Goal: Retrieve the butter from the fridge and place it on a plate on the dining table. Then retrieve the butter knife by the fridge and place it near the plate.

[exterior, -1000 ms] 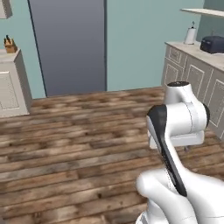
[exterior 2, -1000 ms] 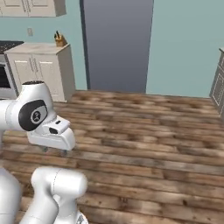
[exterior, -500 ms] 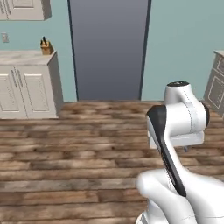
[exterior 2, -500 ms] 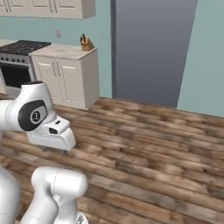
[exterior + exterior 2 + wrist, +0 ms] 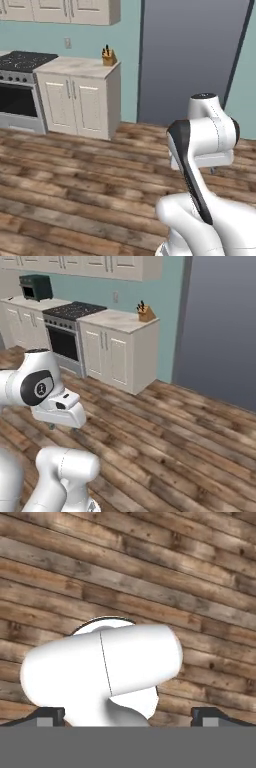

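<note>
The base has turned, so both base views have swung: the grey door now sits right, and a stove (image 5: pixel 22 61), counter cabinet (image 5: pixel 80 102) and knife block (image 5: pixel 108 56) have appeared left.

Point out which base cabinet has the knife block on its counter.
The cream two-door cabinet directly beside the grey door, right of the stove; the knife block sits at its back corner. The cabinet past the stove carries a dark appliance.

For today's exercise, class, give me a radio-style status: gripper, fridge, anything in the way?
Gripper open, empty, pointing at the wood floor. Fridge not in view; grey door ahead, shut. Counter with knife block left of it; bare floor between.
</note>
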Controlling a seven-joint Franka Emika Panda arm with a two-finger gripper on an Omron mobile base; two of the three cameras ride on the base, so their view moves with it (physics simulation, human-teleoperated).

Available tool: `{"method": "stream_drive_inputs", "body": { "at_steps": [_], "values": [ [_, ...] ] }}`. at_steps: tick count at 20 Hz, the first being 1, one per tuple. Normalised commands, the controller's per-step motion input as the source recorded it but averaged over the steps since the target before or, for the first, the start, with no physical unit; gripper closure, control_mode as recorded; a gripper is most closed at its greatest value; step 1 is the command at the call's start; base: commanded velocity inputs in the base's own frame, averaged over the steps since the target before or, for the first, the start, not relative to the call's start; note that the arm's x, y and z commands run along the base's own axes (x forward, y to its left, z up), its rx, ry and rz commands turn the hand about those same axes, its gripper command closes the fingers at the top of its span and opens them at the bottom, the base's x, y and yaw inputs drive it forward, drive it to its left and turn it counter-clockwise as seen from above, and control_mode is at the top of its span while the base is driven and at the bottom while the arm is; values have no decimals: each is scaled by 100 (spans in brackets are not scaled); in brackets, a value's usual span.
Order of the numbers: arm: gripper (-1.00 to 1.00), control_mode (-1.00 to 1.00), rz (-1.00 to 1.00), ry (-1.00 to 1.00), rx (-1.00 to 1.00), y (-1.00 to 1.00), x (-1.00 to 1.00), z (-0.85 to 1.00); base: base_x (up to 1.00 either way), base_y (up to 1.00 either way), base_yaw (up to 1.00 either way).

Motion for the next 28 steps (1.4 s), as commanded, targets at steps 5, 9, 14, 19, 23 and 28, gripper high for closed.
{"method": "stream_drive_inputs", "body": {
  "at_steps": [5, 9, 14, 19, 23, 28],
  "values": [
    [-100, 100, 0, 0, 0, 0, 0, 0, 99, 0, 59],
    [-100, 100, 0, 0, 0, 0, 0, 0, 99, 0, 59],
    [-100, 100, 0, 0, 0, 0, 0, 0, 100, 0, 53],
    [-100, 100, 0, 0, 0, 0, 0, 0, 100, 0, 45],
    [-100, 100, 0, 0, 0, 0, 0, 0, 100, -1, 38],
    [-100, 100, 0, 0, 0, 0, 0, 0, 100, -22, 40]
  ]
}}
